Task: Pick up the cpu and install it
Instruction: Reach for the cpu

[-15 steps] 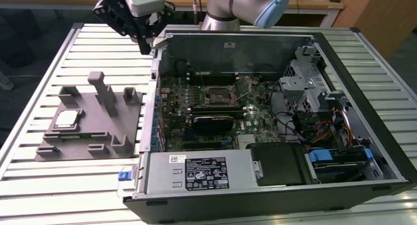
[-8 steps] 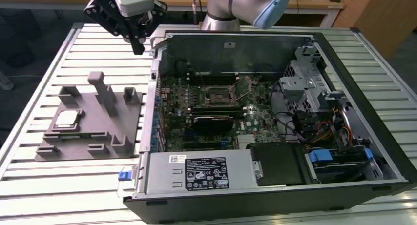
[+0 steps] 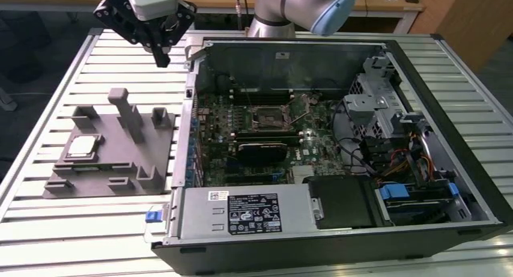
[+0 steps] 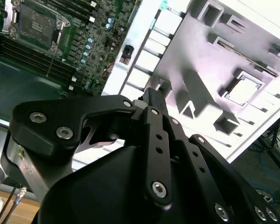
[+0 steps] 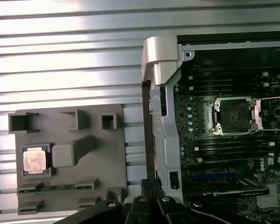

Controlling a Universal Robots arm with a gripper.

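Claw (image 3: 163,59) at the upper left of the exterior view, hanging tips-down over the slatted counter (image 3: 112,66), fingers pressed together and holding nothing. Nearest to it: the upper left corner of the open computer case (image 3: 337,253), whose metal wall runs just to the exterior view's right of the tips. Next outward: the grey tray (image 3: 88,190), lying flat on the counter at the left of the frame, its upright posts rising between the claw and the tray's lower part. Farthest: the cpu (image 3: 83,146), seated flat, pale top upward, in a square pocket near the tray's left edge. Governing relation: the cpu lies toward the lower left of the frame from the claw, well apart from it and lower, with the tall posts just to its right. Being square, it offers no long axis, and its edges run parallel to the tray's. The one arm serves the whole reach. On the opposite side, mid-frame inside the case, the open socket (image 3: 268,116) on the green motherboard (image 3: 321,151) appears empty. Judged stage: cpu not yet grasped
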